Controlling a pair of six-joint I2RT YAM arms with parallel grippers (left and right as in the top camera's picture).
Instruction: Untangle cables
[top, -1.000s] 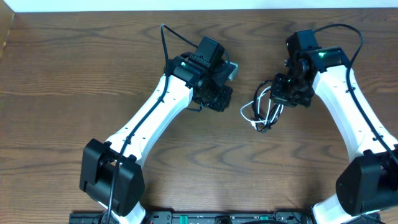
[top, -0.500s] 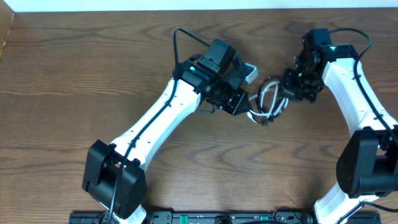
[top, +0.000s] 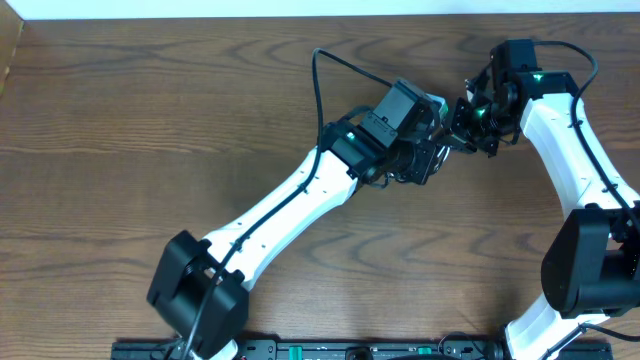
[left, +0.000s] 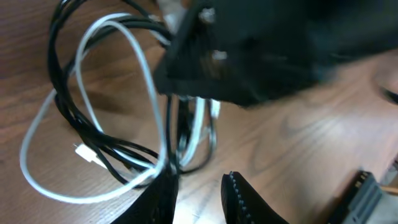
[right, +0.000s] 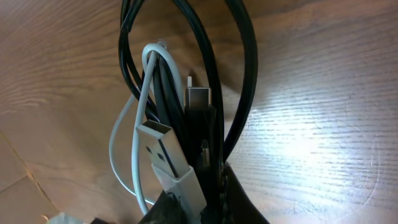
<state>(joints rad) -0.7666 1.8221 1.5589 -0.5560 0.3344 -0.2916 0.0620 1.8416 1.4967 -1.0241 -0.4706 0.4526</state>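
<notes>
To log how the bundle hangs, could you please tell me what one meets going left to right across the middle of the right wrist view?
Left to right: white cable's thin loop → white USB-A plug → black plug with a metal tip → black cable's outer loop.

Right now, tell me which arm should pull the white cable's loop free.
Left. The right gripper is clamped on the cables, anchoring the bundle. The left gripper is open, and the white cable hangs looped in the bundle just ahead of its fingers.
</notes>
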